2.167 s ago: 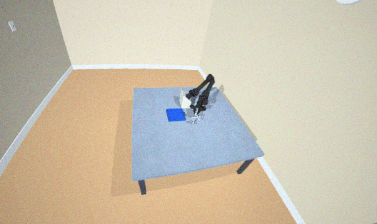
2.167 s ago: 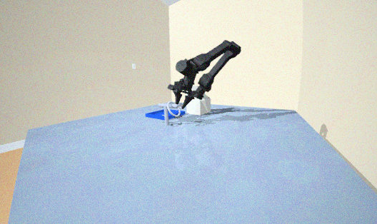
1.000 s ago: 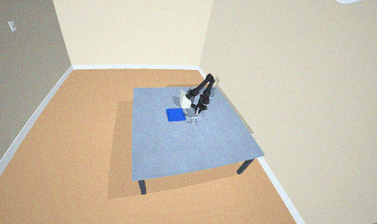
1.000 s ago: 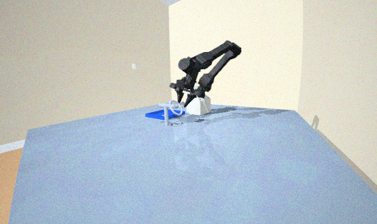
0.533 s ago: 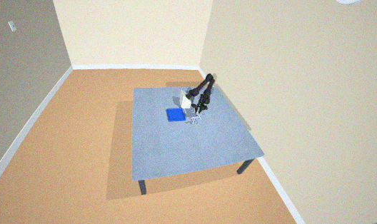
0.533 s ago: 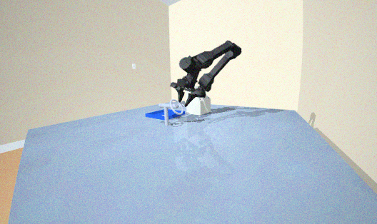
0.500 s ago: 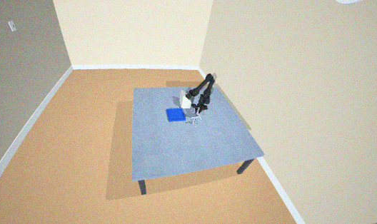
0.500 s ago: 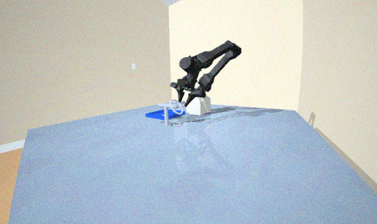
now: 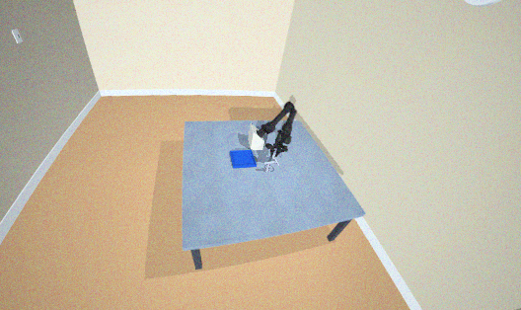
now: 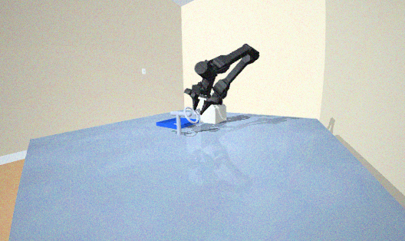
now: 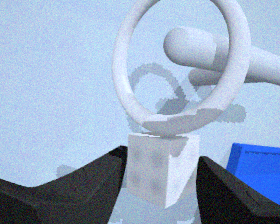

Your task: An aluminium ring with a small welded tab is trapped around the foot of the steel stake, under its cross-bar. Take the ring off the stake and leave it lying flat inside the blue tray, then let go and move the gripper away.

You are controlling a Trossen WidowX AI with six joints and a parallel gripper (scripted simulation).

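My gripper is shut on the pale block-shaped tab of the ring. The light grey ring stands up on edge beyond the fingertips, raised above the table. The steel stake stands on the table, with its cross-bar at ring height. In the wrist view the bar's rounded end shows inside the ring's opening, and the ring's right side crosses before the bar. Whether the bar's end passes through the ring I cannot tell. The blue tray is empty.
The arm's white base stands behind the tray and stake. The tray lies close beside the stake, to its left in the top view. The blue-grey table carries them all.
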